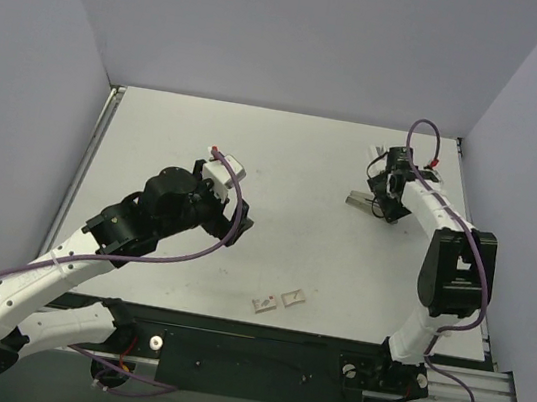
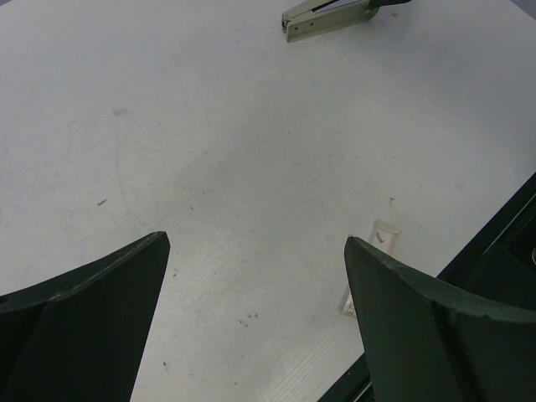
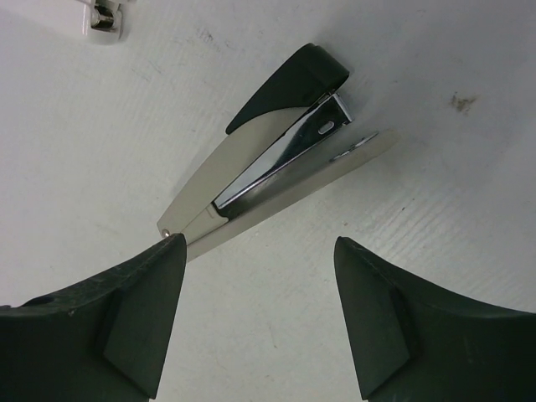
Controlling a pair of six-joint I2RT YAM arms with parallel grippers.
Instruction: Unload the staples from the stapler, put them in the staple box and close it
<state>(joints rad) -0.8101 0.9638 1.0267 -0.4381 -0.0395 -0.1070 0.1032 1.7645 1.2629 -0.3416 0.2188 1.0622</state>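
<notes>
The stapler (image 3: pixel 276 159) is lying on its side at the counter's (image 1: pixel 286 153) 2 o'clock, with no staples showing. The right hand (image 3: pixel 257 247) is hovering over its hinge end, fingers apart, probably lining up a grasp. The left hand (image 2: pixel 255 241), also apart, is hanging near centre.

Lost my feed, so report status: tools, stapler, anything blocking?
Left tool open, over bare table. Right tool open over stapler, not gripping. Stapler lying on table, no loose staples seen. Two white tabs near front edge, well clear.
</notes>
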